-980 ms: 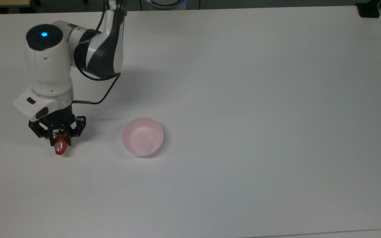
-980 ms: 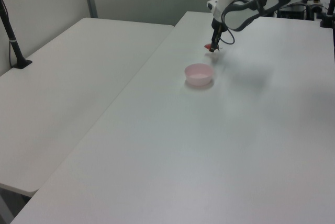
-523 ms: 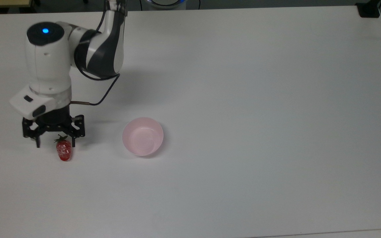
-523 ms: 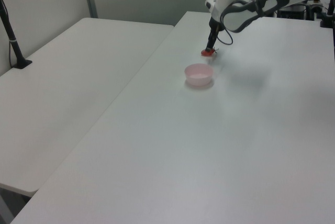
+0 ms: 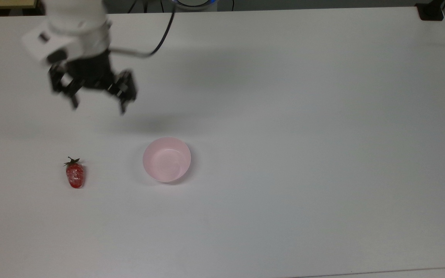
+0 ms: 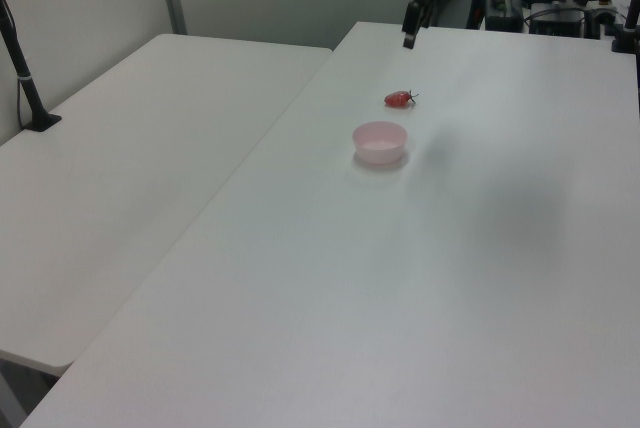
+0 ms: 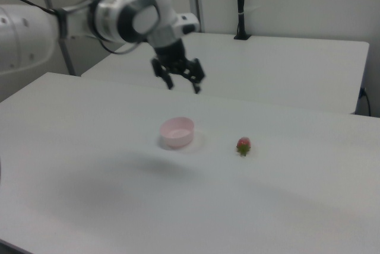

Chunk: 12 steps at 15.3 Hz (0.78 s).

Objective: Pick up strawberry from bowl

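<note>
While the gripper (image 5: 97, 106) hangs high above the table (image 5: 303, 116) with its two fingers spread wide and nothing in them, the strawberry (image 5: 75, 175) lies on its side on the table. It is a little way off from the bowl (image 5: 167, 159), on the top view's left, not inside it. The strawberry looks small, light and shiny, so it may slip. I think its fat red middle is the best place to pinch, gently, not the green leafy top.

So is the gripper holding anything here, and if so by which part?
Nothing is held. The gripper is open and raised above the table, apart from the strawberry, which lies on the table beside the bowl.
</note>
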Each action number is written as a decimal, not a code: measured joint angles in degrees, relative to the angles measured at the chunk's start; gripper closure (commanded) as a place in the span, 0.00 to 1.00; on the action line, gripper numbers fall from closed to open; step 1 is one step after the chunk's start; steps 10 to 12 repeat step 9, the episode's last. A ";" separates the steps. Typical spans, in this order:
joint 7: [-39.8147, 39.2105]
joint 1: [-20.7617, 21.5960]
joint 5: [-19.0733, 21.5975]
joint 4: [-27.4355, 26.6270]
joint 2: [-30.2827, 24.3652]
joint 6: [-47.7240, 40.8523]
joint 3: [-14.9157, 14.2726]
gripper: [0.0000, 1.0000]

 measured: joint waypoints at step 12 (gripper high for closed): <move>8.27 4.59 -0.59 -10.08 -15.23 -16.55 5.30 0.00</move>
